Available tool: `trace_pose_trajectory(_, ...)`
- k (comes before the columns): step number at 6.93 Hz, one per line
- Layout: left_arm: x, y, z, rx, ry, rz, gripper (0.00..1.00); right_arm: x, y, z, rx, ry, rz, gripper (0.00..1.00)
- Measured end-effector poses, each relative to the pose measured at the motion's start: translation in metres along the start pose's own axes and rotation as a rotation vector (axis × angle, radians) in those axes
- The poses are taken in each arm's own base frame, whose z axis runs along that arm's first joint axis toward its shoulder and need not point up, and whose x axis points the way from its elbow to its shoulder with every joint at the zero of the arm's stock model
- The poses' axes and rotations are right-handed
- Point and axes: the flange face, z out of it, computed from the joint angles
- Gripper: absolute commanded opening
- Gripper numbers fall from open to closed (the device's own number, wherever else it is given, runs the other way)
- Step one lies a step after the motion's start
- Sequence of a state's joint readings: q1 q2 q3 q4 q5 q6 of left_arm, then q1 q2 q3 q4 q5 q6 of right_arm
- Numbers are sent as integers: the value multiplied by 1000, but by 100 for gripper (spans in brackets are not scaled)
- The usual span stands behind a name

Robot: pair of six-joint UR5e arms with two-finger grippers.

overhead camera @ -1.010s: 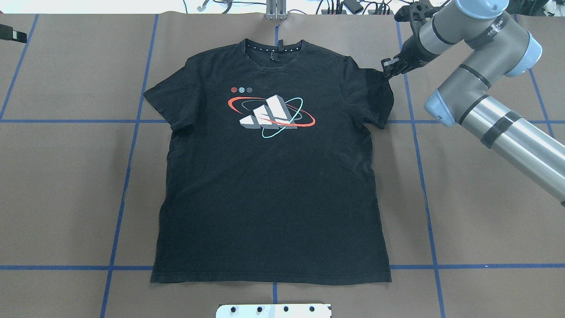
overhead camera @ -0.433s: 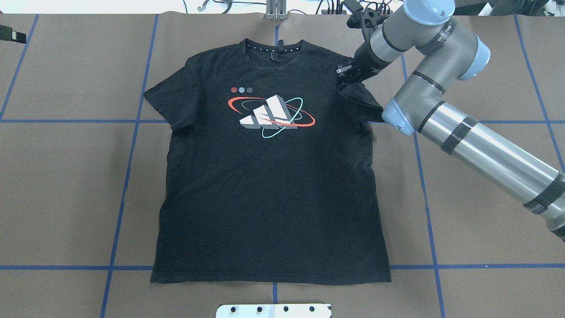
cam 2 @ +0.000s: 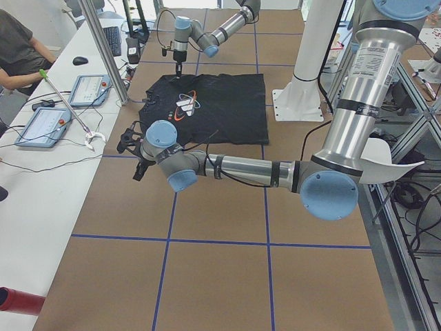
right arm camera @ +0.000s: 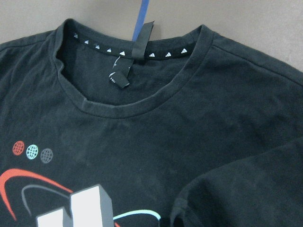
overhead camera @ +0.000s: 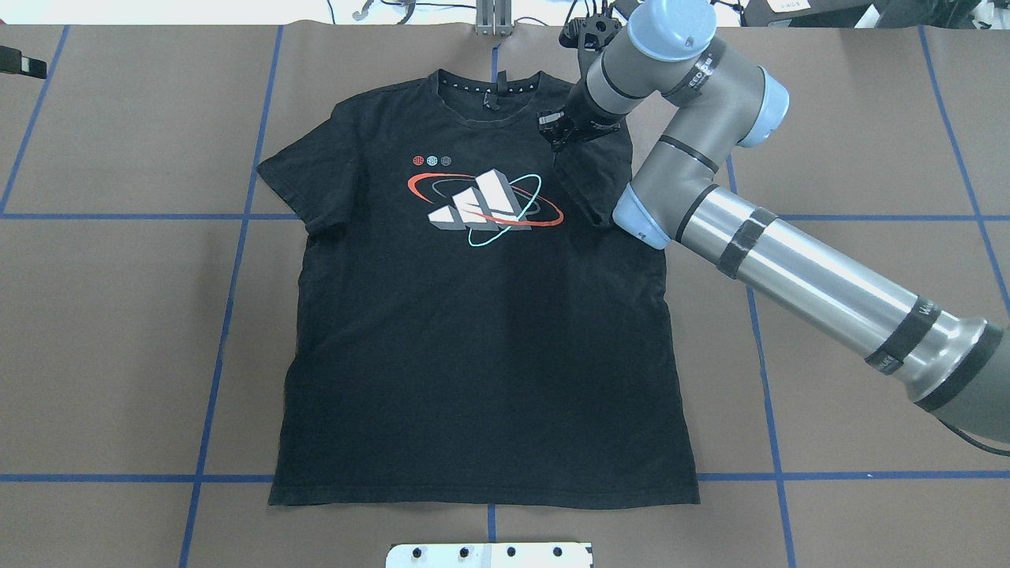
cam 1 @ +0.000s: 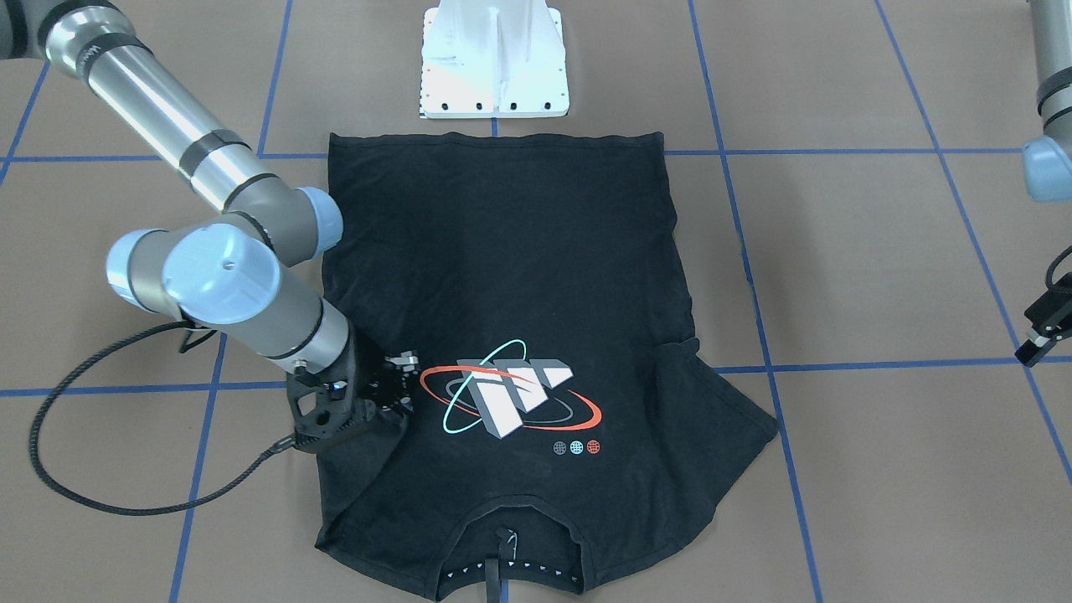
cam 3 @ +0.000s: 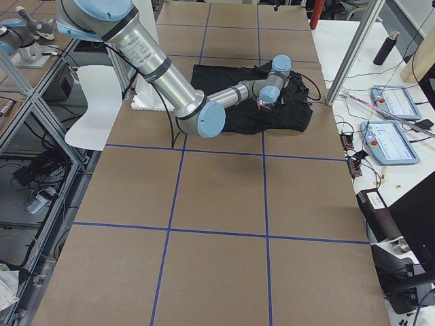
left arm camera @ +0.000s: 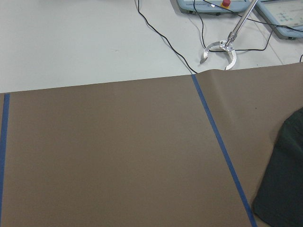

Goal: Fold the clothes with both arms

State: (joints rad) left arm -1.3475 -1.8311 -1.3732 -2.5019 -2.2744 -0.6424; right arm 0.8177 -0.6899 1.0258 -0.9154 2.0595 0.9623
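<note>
The black T-shirt [overhead camera: 473, 339] lies flat and face up on the brown table, collar at the far side, its logo [overhead camera: 485, 207] showing. My right gripper [overhead camera: 555, 131] hovers just right of the collar, shut on the shirt's right sleeve [overhead camera: 592, 177], which is pulled inward over the chest. From the front the right gripper [cam 1: 399, 383] sits beside the logo [cam 1: 507, 398]. The right wrist view shows the collar [right arm camera: 135, 101] and the folded-over sleeve edge [right arm camera: 246, 189]. My left gripper [cam 1: 1041, 331] hangs off the shirt past its other sleeve [cam 1: 737, 419]; I cannot tell whether it is open or shut.
The white pedestal base [cam 1: 494, 59] stands at the hem side. A black cable [cam 1: 50, 452] loops in the air beside the right arm. Blue tape lines [overhead camera: 229, 276] grid the surface. A white bench with tablets [cam 2: 41, 124] and a grabber tool [left arm camera: 220, 49] lies beyond the far edge.
My right gripper has travelled left from the shirt's outer edge to near the collar, dragging the right sleeve over the chest. The rest of the shirt has stayed put.
</note>
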Motion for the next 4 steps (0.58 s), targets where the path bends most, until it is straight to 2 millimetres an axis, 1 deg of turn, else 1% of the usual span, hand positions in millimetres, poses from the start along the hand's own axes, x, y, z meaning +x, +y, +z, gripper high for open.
trace_pose_trajectory(1, -1, 1, 0, -1, -1, -1, 99, 1, -6, 7, 32, 38, 20, 0)
trace_pose_trajectory(2, -1, 1, 0, 0, -2, -1, 99, -7, -13, 10, 53, 56, 26, 0)
trace_pose_trajectory(4, -2, 2, 0, -2, -1, 0, 99, -39, -23, 14, 74, 59, 16, 0)
